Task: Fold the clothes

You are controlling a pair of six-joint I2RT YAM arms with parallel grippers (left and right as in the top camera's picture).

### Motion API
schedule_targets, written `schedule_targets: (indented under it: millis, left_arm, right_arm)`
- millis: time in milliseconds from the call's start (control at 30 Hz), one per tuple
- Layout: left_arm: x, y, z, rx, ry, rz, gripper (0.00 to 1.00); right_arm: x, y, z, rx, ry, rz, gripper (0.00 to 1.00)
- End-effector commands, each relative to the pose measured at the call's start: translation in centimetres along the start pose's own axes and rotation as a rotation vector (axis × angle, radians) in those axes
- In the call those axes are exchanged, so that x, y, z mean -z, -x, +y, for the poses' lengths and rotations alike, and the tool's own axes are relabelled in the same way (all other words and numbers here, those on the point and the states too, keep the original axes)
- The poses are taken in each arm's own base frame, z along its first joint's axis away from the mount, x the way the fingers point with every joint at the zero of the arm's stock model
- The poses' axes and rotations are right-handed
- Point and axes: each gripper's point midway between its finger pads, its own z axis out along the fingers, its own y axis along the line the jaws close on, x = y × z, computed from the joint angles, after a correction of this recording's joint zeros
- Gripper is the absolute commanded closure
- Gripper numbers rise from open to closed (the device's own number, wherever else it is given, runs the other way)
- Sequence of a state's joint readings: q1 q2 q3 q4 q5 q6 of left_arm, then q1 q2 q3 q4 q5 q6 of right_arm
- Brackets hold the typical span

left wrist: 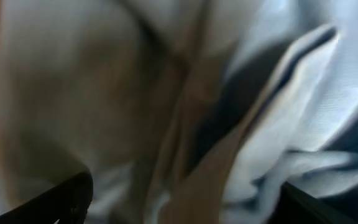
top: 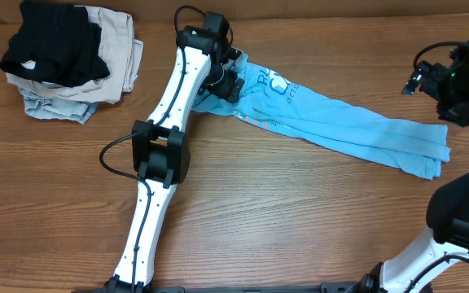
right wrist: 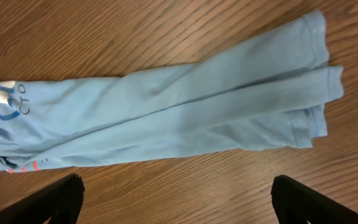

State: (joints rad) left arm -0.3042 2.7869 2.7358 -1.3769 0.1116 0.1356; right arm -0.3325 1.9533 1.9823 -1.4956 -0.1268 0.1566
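shirt: the light sky-blue short-sleeved T-shirt of thin cotton lies on the brown wood-grain table. It's gathered into a long narrow band, running diagonally from upper centre toward the right edge.
ends: the white-print end is up-left and the hem end is lower-right, with layers stacked unevenly at the hem.
why it lies so: my read is that it's drawn out lengthwise so each arm gets one end. There's no real fold yet (you'd likely want it spread flat first).
left gripper: sits low on the print end with its fingers spread wide and cloth bunched right under the camera. Nothing looks pinched. The wrist view is blurred, so you can't tell whether the tips touch the fabric.
right gripper: hovers above the hem end with its fingers wide apart and nothing between them, clear of the cloth. It looks placed for the opposite end.
pile: in the far-left corner, a black folded garment sits on a beige one, which sits over a pale denim one. The pile is well apart from the shirt and isn't yours to touch.
containers: none in view, so there's no bin or tray to fill.
progress: early, in my judgement.
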Motion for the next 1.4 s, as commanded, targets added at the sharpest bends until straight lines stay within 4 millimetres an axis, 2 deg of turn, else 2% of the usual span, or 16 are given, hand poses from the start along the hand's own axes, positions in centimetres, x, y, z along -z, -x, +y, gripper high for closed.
schedule_targets:
  millis: [0, 200, 267, 467, 567, 667, 867, 967, 1067, 1167, 1367]
  left_arm:
    - [-1.0, -3.3, 2.6, 0.13, 0.142, 0.134, 0.1]
    - [1.0, -8.9, 4.9, 0.155, 0.301, 0.367, 0.04]
    - [1.2, -9.0, 5.5, 0.192, 0.325, 0.364, 0.04]
    - [2.0, -8.6, 4.8, 0.228, 0.238, 0.333, 0.05]
    - [3.7, -7.9, 5.0, 0.23, 0.245, 0.291, 0.06]
    - [6.7, -6.8, 4.9, 0.235, 0.25, 0.213, 0.06]
    - [14.1, -5.0, 4.7, 0.234, 0.262, 0.036, 0.0]
    - [16.5, -4.8, 5.0, 0.197, 0.269, -0.017, 0.0]
    - [18.0, -4.6, 5.5, 0.213, 0.264, -0.058, 0.0]
    - [19.1, -4.2, 6.1, 0.236, 0.235, -0.108, 0.0]
    - [19.5, -3.7, 7.7, 0.274, 0.209, -0.154, 0.0]
  right_arm:
    - [0.5, -0.1, 1.6, 0.036, 0.019, -0.017, 0.0]
    - [-0.7, -1.0, 3.0, 0.076, 0.02, 0.009, 0.0]
    - [-1.4, -1.5, 3.3, 0.088, 0.016, 0.024, 0.0]
    - [-3.3, -2.6, 3.2, 0.094, 0.004, 0.068, 0.0]
    - [-4.2, -2.4, 2.5, 0.088, -0.005, 0.066, 0.0]
    - [-4.8, -1.6, 1.3, 0.078, -0.021, 0.042, 0.0]
    - [-5.3, -0.1, -1.4, 0.109, -0.023, 0.005, 0.0]
    - [-5.9, 0.2, -3.2, 0.095, -0.029, 0.003, 0.0]
    - [-6.8, 0.1, -4.8, 0.06, -0.034, 0.014, 0.01]
    - [-8.2, -0.3, -5.5, 0.038, -0.016, 0.037, 0.1]
    - [-11.4, -2.0, -7.4, 0.031, -0.08, 0.077, 0.12]
